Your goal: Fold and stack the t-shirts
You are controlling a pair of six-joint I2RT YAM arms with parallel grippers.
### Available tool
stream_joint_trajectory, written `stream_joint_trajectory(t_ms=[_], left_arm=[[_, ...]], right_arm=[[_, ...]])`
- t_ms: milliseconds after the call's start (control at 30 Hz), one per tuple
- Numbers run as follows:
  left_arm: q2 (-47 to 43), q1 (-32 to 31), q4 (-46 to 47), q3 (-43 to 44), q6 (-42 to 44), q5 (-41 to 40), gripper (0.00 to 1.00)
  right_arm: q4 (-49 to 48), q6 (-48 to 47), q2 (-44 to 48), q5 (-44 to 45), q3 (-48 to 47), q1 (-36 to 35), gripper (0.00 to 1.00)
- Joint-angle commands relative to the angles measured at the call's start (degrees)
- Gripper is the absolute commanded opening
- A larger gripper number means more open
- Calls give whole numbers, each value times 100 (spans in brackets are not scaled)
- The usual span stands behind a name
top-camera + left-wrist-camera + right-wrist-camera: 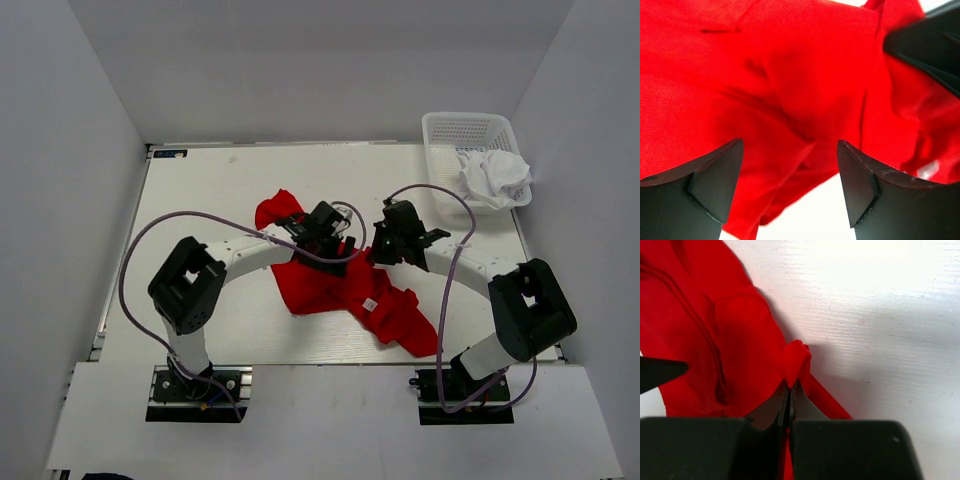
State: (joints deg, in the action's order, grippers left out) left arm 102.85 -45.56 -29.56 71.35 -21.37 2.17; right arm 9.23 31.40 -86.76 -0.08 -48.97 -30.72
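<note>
Item one, right gripper point(791, 390): closed on a small pinch of the red t-shirt point(740, 340), with a knot of fabric bunched just above the meeting fingertips, at the cloth's edge beside the bare table point(880, 315). Item two, left gripper point(790, 165): jaws standing wide apart with nothing clamped, red cloth filling the view beyond them; I cannot tell whether the tips touch it. Item three, the red t-shirt as a whole: crumpled at mid-table between the two arms, one lobe toward the far left, a longer tail toward the near right, and a small white label point(369, 304) showing. I judge it light, limp and not fragile (it will sag and drag wherever it is not held), so I would take it at a hem or shoulder corners, one per gripper, rather than mid-panel. Item four, white mesh basket point(440, 125): far right corner of the table, well apart from the red t-shirt. It holds the white t-shirt point(495, 175), wadded and spilling over the near rim. I expect the same soft handling and would pinch an exposed fold to lift it out.
</note>
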Motion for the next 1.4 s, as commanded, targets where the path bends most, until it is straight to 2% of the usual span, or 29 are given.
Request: stream_joint_trajectory(t_ms=[0, 67, 133, 167, 233, 267, 367, 433, 567, 633, 667, 733, 833, 900, 933, 1000, 1033, 1133, 1233, 1367], left_arm=[[305, -145, -93, 404, 133, -392, 83], [542, -224, -155, 459, 80, -533, 74], [657, -286, -321, 625, 80, -726, 71], [727, -287, -383, 626, 28, -814, 58], [728, -287, -497, 678, -60, -972, 43], [728, -287, -559, 678, -61, -973, 28], [360, -287, -646, 626, -279, -1122, 7], [53, -287, -708, 485, -350, -1123, 7], [-326, -287, -814, 204, -465, -1184, 14], [-380, -287, -867, 72, -465, -1255, 10], [-458, -287, -867, 2, -578, -1437, 0], [-625, -234, -955, -94, -693, -1632, 0], [-1106, -173, -955, -297, -983, -2246, 0], [-1406, -172, -1094, -228, -1280, -3167, 0], [-1695, -172, -1148, -70, -1369, -3928, 0], [-1951, -172, -1358, 141, -1632, -4583, 0], [-2170, -172, -1359, 325, -1695, -5169, 0], [-2462, -120, -1421, 730, -1643, -5979, 0], [-2733, -120, -1728, 1256, -1643, -6420, 0], [-3330, -120, -1868, 1434, -1704, -7001, 0]], right_arm=[[-220, 77, -51, -238, -7, 57, 0], [-247, 68, -25, -247, 36, 84, 0], [-299, 60, 19, -265, 115, 110, 0], [-317, 86, 54, -265, 133, 110, 0], [-326, 68, 89, -256, 177, 145, 0], [-335, 51, 107, -239, 177, 145, 0], [-282, 59, 107, -177, 177, 198, 0], [-256, 51, 133, -133, 186, 233, 0], [-220, 103, 159, -27, 195, 286, 0], [-98, 112, 177, 314, 169, 330, 0], [-80, 104, 186, 385, 142, 347, 0], [-45, 68, 265, 491, 142, 373, 0], [-88, -98, 458, 526, 90, 400, 0], [-141, -239, 633, 596, -68, 409, 0], [-150, -318, 756, 701, -121, 392, 0], [-159, -388, 1029, 1017, -392, 383, 0], [-159, -389, 1334, 1436, -464, 391, 0], [-211, -528, 1835, 2122, -789, 400, 0], [-352, -1009, 2197, 2406, -1235, 409, 0], [-300, -1547, 2549, 3011, -1826, 400, 0]])
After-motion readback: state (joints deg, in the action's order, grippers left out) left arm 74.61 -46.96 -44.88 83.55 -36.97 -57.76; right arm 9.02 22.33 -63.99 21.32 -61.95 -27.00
